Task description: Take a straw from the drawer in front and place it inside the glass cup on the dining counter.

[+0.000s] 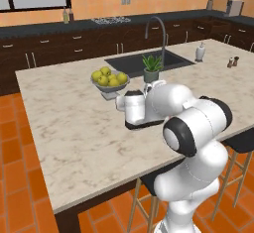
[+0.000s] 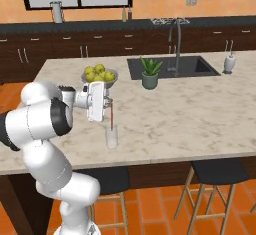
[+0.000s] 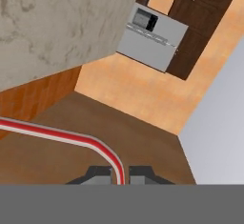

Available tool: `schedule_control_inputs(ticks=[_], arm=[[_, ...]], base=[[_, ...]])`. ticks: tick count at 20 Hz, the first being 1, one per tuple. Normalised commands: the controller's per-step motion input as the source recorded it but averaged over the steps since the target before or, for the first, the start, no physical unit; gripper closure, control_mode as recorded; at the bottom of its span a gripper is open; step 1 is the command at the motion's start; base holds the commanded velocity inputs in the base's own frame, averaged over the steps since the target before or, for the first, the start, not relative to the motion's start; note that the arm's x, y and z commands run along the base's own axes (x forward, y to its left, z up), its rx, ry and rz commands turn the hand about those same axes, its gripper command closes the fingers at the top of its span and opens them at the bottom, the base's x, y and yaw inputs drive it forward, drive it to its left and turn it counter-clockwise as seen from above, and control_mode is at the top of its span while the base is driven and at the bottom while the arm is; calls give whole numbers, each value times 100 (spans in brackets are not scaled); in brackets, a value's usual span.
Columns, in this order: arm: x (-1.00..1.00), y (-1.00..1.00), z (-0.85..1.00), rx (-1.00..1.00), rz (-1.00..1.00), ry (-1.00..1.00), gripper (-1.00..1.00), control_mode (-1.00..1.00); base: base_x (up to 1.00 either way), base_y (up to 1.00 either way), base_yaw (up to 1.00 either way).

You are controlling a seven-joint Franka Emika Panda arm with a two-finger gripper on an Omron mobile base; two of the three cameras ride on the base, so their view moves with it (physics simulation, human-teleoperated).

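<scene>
Pinkish-red straw (image 2: 112,116) — pinched between the tips of the claw (image 3: 120,174), hanging upright with its lower end in the glass cup (image 2: 112,138), lower left of centre in the right base view. Cup stands near the front edge of the beige marbled worktop (image 2: 200,114). Behind it, upper left — fruit bowl (image 2: 99,76) of yellow-green fruit. Further back, at centre: potted plant (image 2: 149,72), then the sink (image 2: 172,67) with its tap.

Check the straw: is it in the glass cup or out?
In, at least partly: the straw hangs upright from the shut fingers, its lower end inside the glass cup on the dining counter.
</scene>
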Motion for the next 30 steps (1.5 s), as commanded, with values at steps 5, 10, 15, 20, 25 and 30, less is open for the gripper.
schedule_control_inputs(ticks=[5,10,15,20,25,30], arm=[[0,0,-30,0,-3,0,100,-100],[0,0,-31,0,-1,0,100,-100],[-5,0,-7,3,0,0,-100,-100],[-16,0,0,16,0,0,-100,-100],[-4,0,6,21,-2,0,-100,-100],[0,0,16,21,-4,0,-100,-100]], base=[[0,0,0],[0,0,0],[0,0,0],[0,0,0],[0,0,0],[0,0,0]])
